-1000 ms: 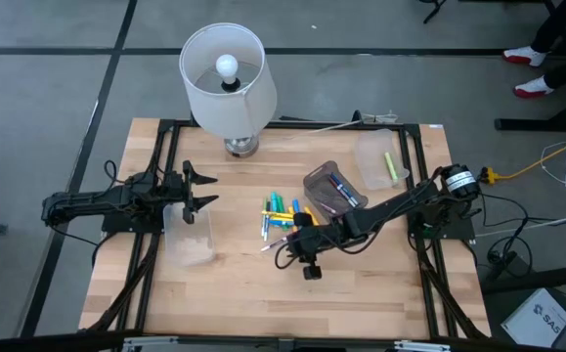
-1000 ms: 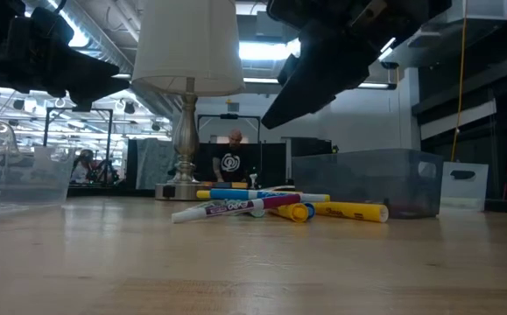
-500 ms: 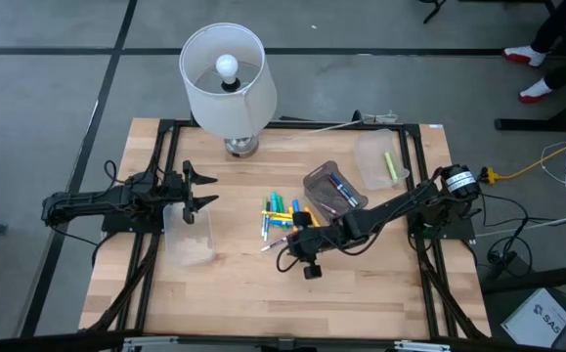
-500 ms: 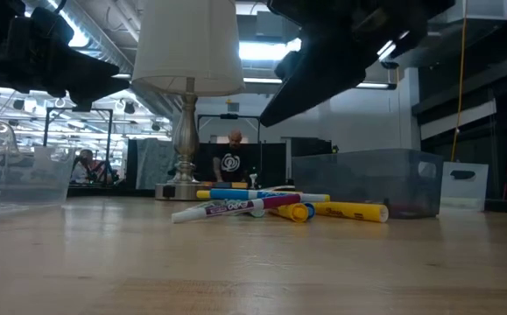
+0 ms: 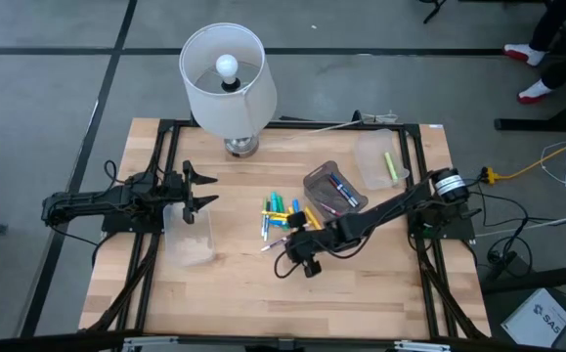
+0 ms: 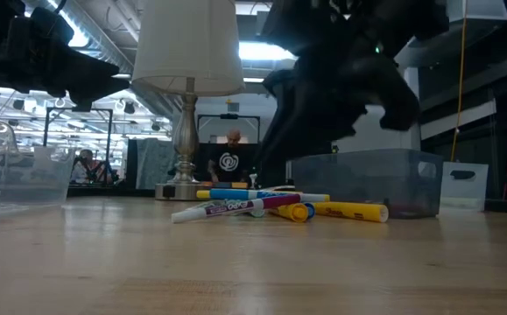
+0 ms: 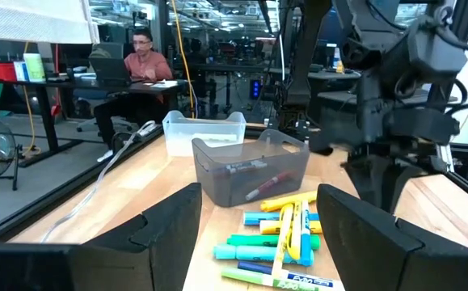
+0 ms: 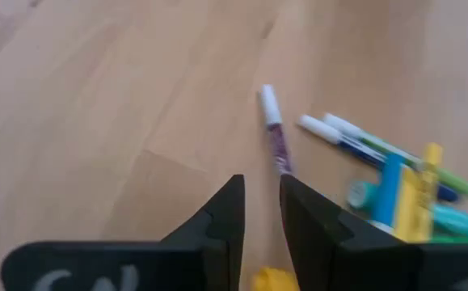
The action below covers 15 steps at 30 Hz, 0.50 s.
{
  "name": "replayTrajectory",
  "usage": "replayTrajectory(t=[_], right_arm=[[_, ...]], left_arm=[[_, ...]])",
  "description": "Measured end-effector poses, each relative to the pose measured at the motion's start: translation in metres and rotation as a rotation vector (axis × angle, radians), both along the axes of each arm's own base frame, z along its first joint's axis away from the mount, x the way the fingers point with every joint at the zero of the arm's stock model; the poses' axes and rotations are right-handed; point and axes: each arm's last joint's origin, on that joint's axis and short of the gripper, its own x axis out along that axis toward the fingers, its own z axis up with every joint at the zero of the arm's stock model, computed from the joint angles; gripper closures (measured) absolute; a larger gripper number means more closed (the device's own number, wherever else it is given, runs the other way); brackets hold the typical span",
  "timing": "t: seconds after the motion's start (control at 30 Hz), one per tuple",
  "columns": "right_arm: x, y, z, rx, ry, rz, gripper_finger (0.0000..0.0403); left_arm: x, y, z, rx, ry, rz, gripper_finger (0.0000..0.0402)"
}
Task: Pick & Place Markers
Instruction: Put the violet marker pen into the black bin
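Markers (image 5: 281, 217) lie piled mid-table beside the grey bin (image 5: 329, 189). My right gripper (image 5: 293, 233) hovers at the pile's near edge, fingers nearly together, empty; I judge it's reaching, next spreading over the purple marker (image 8: 276, 139). Left gripper (image 5: 200, 189) waits wide open.

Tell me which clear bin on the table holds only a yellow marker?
The bin at the far right, nearest the table's corner. The darker bin beside the loose pile holds blue and red markers, and the bin under the left gripper looks empty.
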Motion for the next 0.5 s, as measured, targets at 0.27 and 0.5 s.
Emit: replayTrajectory(t=[0.27, 0.5], right_arm=[[0.006, -0.008, -0.003, -0.025, -0.014, 0.038, 0.0299], [0.012, -0.018, -0.012, -0.044, -0.007, 0.045, 0.0228]], left_arm=[[0.0, 0.0, 0.0, 0.0, 0.0, -0.001, 0.016], [0.0, 0.0, 0.0, 0.0, 0.0, 0.0, 0.016]])
